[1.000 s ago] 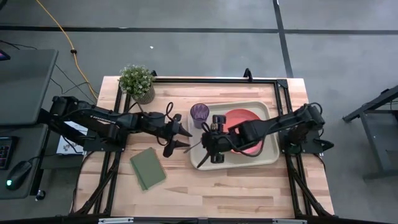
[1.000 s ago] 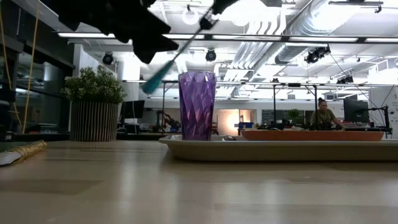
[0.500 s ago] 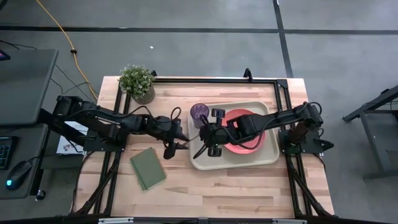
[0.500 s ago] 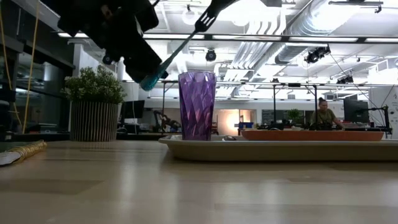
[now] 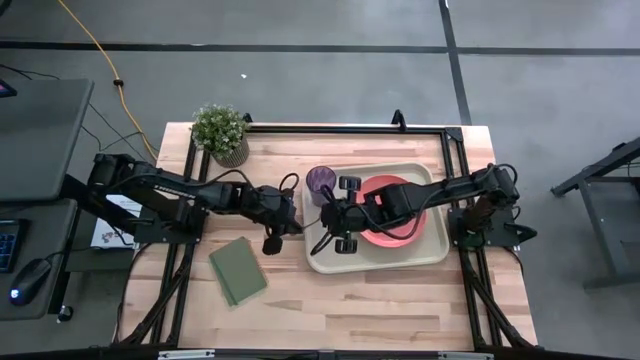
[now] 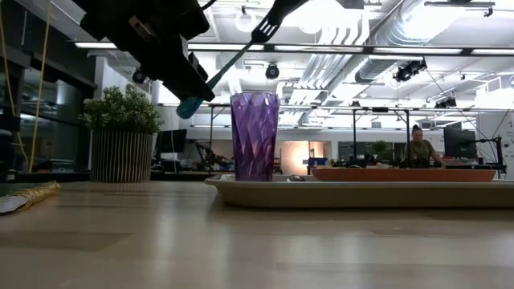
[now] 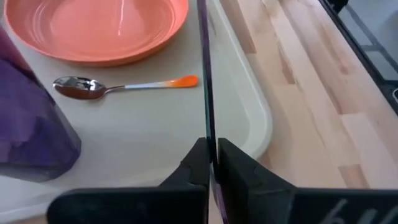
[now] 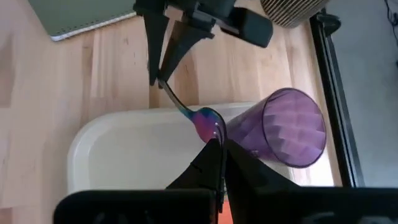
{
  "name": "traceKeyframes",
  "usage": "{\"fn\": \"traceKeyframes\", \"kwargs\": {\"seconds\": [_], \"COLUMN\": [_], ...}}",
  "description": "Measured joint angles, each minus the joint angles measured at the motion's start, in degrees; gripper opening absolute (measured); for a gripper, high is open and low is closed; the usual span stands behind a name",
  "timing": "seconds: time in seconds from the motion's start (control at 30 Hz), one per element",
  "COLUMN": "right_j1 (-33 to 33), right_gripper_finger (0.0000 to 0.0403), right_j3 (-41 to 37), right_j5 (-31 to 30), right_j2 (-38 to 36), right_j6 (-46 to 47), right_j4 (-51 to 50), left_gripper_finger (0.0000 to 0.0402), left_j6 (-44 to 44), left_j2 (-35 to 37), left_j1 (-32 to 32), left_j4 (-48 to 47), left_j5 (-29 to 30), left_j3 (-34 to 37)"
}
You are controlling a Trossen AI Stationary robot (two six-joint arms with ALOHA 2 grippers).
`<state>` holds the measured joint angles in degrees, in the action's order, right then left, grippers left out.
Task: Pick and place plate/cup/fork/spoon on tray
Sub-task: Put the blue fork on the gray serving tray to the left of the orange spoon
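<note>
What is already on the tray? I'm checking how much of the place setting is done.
On the tray sit the plate, the cup and the spoon. The fork is not: both hands, left hand and right hand, hold it above. The right arm hides part of the tray.

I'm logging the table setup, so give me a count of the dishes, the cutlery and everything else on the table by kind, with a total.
Plate: 1
Cup: 1
Fork, held off the table by both grippers: 1
Spoon: 1
Tray: 1
Potted plant: 1
Green pad: 1
Total: 7
</note>
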<state>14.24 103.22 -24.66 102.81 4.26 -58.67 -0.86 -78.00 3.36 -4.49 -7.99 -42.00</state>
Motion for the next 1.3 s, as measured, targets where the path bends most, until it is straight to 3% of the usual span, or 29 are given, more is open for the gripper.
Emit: {"fn": "traceKeyframes", "kwargs": {"seconds": [0.17,0.4,0.57,0.73,0.9,1.03,1.1,1.17,1.3], "right_j1": [0.03,2.18,5.12,11.32,17.06,17.31,15.54,13.29,9.62], "right_gripper_finger": [0.0024,0.0127,0.0184,0.0207,0.0209,0.0209,0.0209,0.0209,0.0209], "right_j3": [-0.02,-0.02,-0.02,-3.05,-19.59,-38.22,-46.75,-53.66,-61.74], "right_j5": [0.82,-6.58,-8.23,-13.51,-24.45,-29.35,-26.61,-20.09,-8.15], "right_j2": [-0.31,-4.55,-8.84,-12.19,-17.47,-22.49,-24.19,-24.82,-24.8], "right_j6": [3.72,10.18,22.43,27.79,25.15,19.0,12.12,4.09,-8.5], "right_j4": [-6.53,-17.26,-26.51,-23.21,-5.63,20.03,39.71,60.75,93.64], "left_gripper_finger": [0.0001,0.0,0.0,0.0,0.0,0.0,0.0,0.0,0.0], "left_j6": [0.26,0.25,1.55,3.5,-0.19,-7.81,-9.65,-9.44,-9.01], "left_j2": [0.15,0.21,0.74,2.64,3.54,0.72,-1.64,-4.43,-11.69], "left_j1": [0.02,-0.09,-0.02,-0.02,-0.03,-1.63,-3.3,-5.19,-7.37], "left_j4": [-0.84,-4.87,-4.75,7.14,27.24,48.81,53.31,56.47,63.01], "left_j5": [0.07,1.23,1.33,-5.82,-6.9,-4.34,-0.35,5.56,12.14], "left_j3": [-0.14,0.22,0.22,2.68,6.71,11.19,12.12,12.17,11.8]}}
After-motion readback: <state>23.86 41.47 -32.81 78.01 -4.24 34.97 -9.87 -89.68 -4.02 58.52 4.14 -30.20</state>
